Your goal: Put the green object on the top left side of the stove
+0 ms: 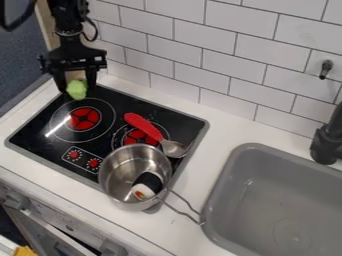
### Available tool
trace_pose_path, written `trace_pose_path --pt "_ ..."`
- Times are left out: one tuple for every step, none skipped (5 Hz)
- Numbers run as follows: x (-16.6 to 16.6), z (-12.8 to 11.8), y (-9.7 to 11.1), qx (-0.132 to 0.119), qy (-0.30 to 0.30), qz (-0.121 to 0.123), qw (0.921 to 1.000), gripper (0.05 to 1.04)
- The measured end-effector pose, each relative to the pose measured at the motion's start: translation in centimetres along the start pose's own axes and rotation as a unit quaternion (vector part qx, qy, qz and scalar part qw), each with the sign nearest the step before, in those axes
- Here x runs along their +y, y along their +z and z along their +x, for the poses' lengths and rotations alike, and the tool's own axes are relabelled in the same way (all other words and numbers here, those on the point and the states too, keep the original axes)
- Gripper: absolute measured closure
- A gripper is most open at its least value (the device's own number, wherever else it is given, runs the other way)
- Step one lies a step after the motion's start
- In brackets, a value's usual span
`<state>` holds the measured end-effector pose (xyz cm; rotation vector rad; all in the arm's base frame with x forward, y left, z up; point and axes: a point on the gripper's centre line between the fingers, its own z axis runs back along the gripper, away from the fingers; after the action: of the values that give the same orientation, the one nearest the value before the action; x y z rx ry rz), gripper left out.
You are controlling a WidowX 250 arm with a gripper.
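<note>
The tool point(77, 89) is grasping the green, rounded object point(77, 90), which sits between its two black fingers point(92, 80), at the upper left corner of the black glass stove point(40, 132). How high it hangs over the surface, I cannot tell.

The step in hand, in my judgement, is to set the object down on this top left part. It would be good to bring it a little inward from the grey edge, towards the red left burner point(85, 118), then to lower it straight and slowly. The fingers should open only when the object touches the glass, evenly on both sides, and the tool should then rise straight up. The object looks rounded, so it may roll if it is dropped from above or pushed by one finger. The tiled wall point(180, 50) is near behind, so the arm needs some care there.

On the front right of the stove stands a shiny metal pot point(123, 172) with wire handles, and in it lies a black and white item point(148, 184) with a small orange mark. A grey plastic sink point(250, 146) is set in the white desk point(200, 175), to the right of the stove
</note>
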<state>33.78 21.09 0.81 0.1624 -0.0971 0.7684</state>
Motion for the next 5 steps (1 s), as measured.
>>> trace_pose_path --pt "-0.36 0.87 -1.68 0.006 0.008 0.010 0.9999 0.379" --pt "-0.86 1.56 -2.50 0.008 0.016 0.007 0.9998 0.379" --pt "-0.75 1.77 -2.54 0.006 0.021 0.012 0.9997 0.314" --pt "-1.14 1.78 -2.54 0.006 0.014 0.001 0.9999 0.085" --pt "-1.07 1.68 -2.56 0.008 0.014 0.003 0.9999 0.081"
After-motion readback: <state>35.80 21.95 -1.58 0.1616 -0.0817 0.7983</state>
